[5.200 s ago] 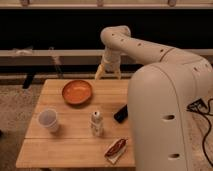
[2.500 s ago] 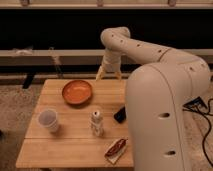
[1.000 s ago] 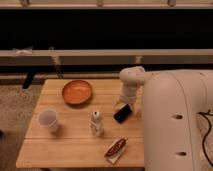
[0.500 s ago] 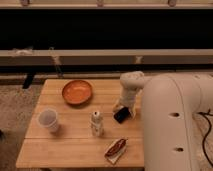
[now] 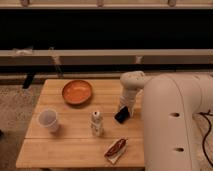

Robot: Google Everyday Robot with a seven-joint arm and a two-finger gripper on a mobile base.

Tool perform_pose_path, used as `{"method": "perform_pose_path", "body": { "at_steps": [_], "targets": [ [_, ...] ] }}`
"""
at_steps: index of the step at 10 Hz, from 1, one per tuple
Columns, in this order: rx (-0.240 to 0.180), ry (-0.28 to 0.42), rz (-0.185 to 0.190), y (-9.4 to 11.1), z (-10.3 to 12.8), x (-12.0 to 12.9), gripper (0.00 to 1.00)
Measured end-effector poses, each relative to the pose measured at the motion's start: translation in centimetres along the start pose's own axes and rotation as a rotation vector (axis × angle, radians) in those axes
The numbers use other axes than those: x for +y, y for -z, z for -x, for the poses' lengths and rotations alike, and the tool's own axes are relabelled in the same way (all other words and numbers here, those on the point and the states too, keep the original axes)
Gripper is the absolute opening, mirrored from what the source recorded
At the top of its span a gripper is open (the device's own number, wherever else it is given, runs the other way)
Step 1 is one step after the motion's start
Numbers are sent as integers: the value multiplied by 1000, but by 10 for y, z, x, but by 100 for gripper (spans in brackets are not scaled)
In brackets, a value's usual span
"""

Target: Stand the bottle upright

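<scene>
A white cup [image 5: 48, 120] sits near the worktop's [image 5: 75, 155] left edge. The bottle [image 5: 97, 123], whitish, translucent and grey-capped, stands upright near the middle. By the right edge the gripper [image 5: 124, 107] hangs over a dark object [image 5: 121, 115]; it is partly open and closing.

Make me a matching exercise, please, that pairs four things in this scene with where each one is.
Things:
1. bottle
2. white cup
3. orange bowl
4. gripper

Places:
A. far part of the table, left of centre
B. right by the black object, on the table's right side
C. near the table's left edge
D. standing upright around the table's middle

Pairs: 1-D, 2-C, 3-A, 4-B
</scene>
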Motion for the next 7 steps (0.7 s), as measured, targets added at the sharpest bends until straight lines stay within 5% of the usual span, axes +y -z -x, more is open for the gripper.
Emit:
{"method": "perform_pose_path", "body": {
  "at_steps": [2,7],
  "targets": [
    [22,14,-2,8,-2,-1,2],
    [143,240,-28,55,-22,-49,0]
  ]
}}
